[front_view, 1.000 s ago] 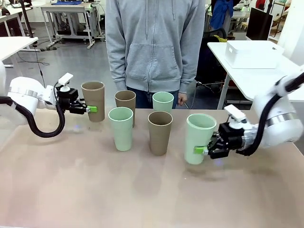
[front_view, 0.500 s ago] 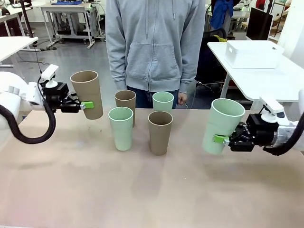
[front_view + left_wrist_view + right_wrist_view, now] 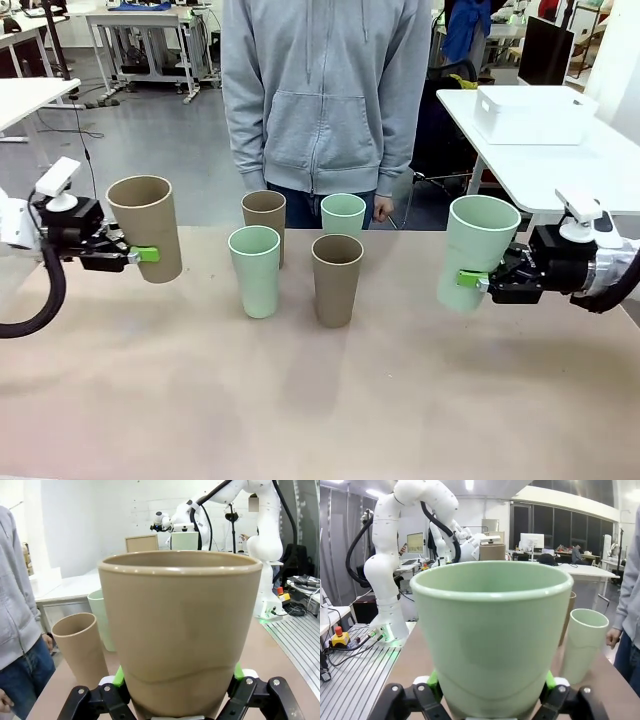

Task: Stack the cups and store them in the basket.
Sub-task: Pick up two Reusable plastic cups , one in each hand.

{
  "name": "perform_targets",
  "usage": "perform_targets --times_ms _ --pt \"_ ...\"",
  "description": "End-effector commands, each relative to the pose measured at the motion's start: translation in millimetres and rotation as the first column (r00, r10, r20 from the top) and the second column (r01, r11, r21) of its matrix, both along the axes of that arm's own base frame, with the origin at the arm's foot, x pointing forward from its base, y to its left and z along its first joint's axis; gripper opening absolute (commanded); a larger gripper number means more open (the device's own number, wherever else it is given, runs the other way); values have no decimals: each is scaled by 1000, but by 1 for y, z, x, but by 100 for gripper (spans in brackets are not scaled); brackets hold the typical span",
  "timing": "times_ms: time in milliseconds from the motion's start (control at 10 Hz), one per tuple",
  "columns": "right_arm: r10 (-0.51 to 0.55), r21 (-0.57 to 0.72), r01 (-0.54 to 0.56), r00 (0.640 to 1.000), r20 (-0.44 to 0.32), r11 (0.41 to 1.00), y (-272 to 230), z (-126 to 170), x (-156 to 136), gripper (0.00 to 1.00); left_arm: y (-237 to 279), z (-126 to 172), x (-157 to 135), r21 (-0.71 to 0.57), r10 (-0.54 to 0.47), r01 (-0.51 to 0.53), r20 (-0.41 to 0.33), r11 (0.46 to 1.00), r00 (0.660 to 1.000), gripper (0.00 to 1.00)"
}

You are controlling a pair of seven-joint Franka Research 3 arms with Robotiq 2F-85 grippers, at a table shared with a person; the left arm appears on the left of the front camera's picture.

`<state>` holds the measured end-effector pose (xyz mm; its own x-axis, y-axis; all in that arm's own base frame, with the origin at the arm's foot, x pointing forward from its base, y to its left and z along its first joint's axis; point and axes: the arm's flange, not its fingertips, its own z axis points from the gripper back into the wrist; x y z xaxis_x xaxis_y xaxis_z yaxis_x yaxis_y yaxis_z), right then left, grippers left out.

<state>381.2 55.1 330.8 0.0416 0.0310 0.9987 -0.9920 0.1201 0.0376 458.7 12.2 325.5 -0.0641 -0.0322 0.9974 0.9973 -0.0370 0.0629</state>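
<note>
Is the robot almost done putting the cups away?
Not nearly. No cup is stacked or in the basket yet. The left gripper holds a brown cup in the air, the right gripper a green cup. Four cups stand singly on the table. All stacking and storing is left.

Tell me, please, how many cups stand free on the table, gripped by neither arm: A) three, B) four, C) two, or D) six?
B: the front mint cup, rear mint cup, front brown cup and rear brown cup stand free on the table, while the left gripper clamps the held brown cup and the right gripper the held mint cup.
</note>
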Motion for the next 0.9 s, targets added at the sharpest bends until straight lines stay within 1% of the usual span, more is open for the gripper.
perform_targets --times_ms 0,200,400,500,600,800 --pt "-23 -16 23 1000 -12 1000 2 13 -65 84 4 21 -28 -11 50 -50 36 999 998 84" --pt "-30 -15 30 999 -12 999 0 14 -64 84 4 29 -30 -22 58 -57 42 998 997 84" --pt "-34 -11 34 999 -16 999 1 12 -63 84 5 29 -30 -23 65 -65 25 998 998 84" --pt "-7 -2 7 1000 -23 1000 3 8 -65 84 6 29 -30 -25 77 -77 23 997 997 84" --pt "-20 -4 20 1000 11 1000 -8 8 1 84 8 28 -28 -8 43 -42 41 999 998 84" --pt "-20 -4 20 1000 11 1000 -8 8 1 84 8 28 -28 -8 43 -42 41 999 998 84"
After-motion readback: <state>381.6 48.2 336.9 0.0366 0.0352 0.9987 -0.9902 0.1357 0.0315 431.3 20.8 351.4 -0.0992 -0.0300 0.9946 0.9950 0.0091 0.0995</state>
